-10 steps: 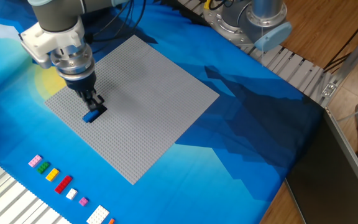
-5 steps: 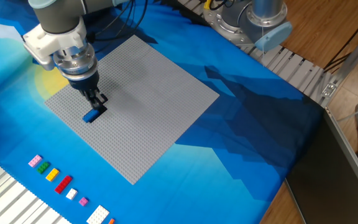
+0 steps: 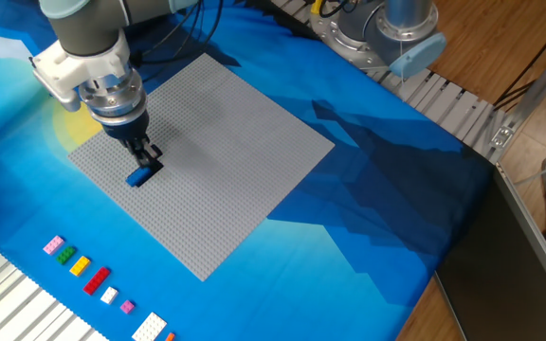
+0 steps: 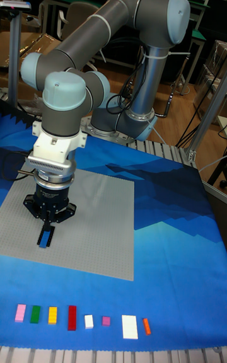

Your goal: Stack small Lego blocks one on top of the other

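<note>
The gripper (image 3: 145,159) points down at the blue brick (image 3: 140,176) just below its fingertips; the fingers are closed

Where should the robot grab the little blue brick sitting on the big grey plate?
Probably by its two long sides, coming straight down from above. The blue brick sits on black bricks on the grey baseplate, so only its top and sides are free. It is narrow, so it should fit between the fingers. The gripper already hangs right over it.

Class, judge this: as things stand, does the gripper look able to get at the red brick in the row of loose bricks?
Probably yes: the red brick lies uncovered, nothing standing between it and the gripper.
</note>
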Motion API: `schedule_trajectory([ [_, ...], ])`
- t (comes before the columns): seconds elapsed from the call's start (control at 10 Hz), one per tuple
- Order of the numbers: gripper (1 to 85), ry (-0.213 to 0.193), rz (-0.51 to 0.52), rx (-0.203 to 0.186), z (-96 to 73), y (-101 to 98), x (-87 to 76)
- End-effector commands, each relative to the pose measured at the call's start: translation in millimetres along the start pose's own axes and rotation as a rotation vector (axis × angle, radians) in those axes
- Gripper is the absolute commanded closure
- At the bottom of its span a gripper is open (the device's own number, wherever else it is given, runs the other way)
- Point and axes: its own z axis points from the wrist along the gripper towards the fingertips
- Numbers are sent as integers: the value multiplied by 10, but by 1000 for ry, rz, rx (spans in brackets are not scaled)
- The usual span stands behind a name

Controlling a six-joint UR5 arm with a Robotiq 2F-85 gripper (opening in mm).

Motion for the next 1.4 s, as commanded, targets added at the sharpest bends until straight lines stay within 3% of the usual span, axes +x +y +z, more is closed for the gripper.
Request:
schedule_trajectory([
  [0.0, 847, -19, 20, -21, -6, 52, -82],
  [0.8, 847, -74, -12, -28, 155, 30, -182],
  [1.1, 847, -62, -20, -44, 115, 16, -162],
  [1.3, 847, -22, -24, -27, 40, -51, -87],
])
